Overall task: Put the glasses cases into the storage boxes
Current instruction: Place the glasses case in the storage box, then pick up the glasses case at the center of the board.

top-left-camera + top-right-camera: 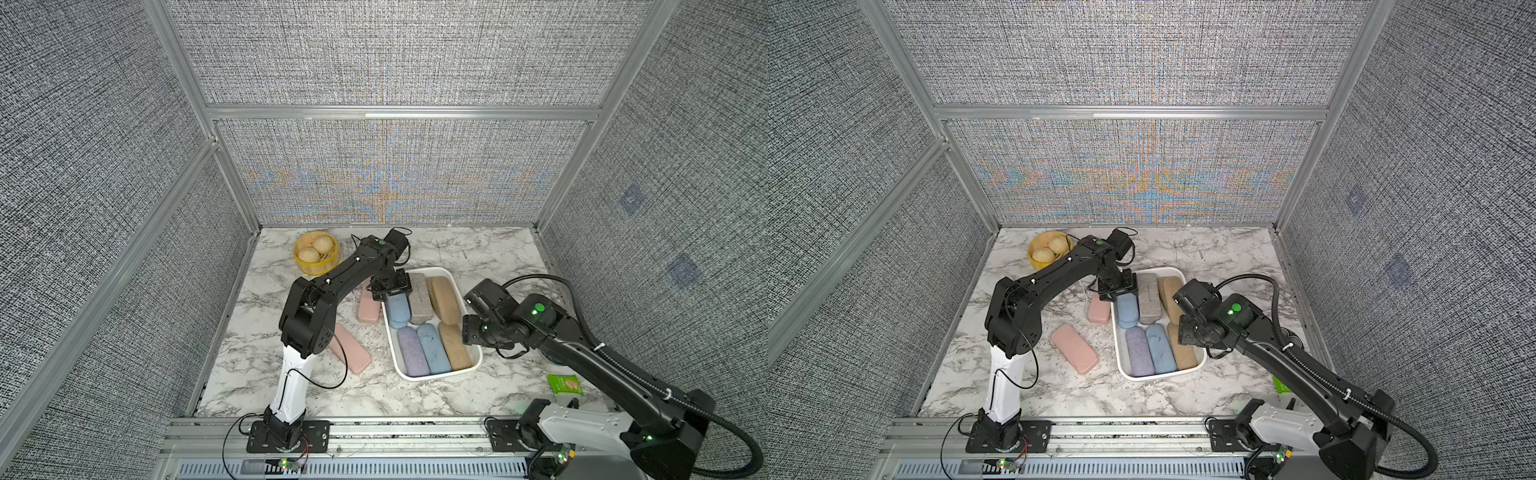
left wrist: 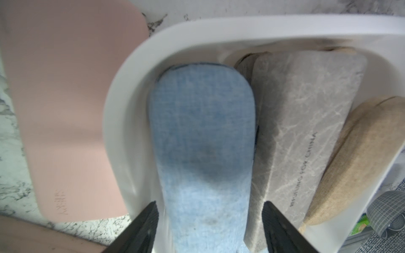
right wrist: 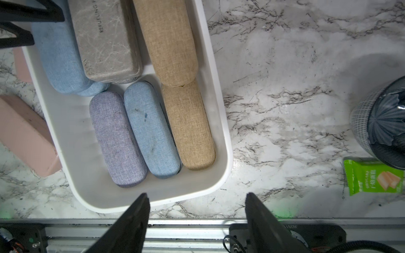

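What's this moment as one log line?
left pincer open astride blue case in bin | right pincer open, empty | two pink cases outside bin

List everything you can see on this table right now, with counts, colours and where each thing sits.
storage bin: one, white, middle of the marble table
blue cases: three showing, blue, in the bin, two stacked far, one near
grey case: one, grey, in the bin, far row
tan cases: two, tan, in the bin, far one tilted
lavender case: one, lavender, in the bin, near row
pink cases: two, pink, on the table left of the bin
steamer basket: one, yellow, far left
buns: two, pale, inside the basket
snack packet: one, green, near right
bowl: one, dark patterned, beside the packet
left gripper: black, open, astride the upper far blue case
right gripper: black, open, empty, above the bin's near right corner
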`<state>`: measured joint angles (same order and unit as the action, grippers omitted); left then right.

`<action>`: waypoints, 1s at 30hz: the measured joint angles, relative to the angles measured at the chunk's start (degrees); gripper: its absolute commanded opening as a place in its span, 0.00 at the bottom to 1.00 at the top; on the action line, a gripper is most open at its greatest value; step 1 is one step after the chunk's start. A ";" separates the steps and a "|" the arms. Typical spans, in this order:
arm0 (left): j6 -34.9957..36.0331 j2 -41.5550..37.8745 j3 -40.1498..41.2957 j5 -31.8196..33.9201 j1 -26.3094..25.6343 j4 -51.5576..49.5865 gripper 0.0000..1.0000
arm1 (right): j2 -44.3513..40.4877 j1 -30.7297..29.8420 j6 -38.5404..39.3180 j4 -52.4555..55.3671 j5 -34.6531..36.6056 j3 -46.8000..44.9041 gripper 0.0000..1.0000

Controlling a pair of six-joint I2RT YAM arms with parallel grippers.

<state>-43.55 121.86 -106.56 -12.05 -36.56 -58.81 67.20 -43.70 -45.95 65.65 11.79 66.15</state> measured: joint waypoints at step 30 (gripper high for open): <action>-1.79 -51.71 48.35 11.04 0.70 12.92 0.89 | 24.81 -22.86 -11.08 -13.18 -1.51 -2.01 0.63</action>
<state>-45.34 70.15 -58.22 -1.02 -35.86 -45.89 92.01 -66.57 -57.04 52.47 10.28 64.14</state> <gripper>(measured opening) 0.883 0.628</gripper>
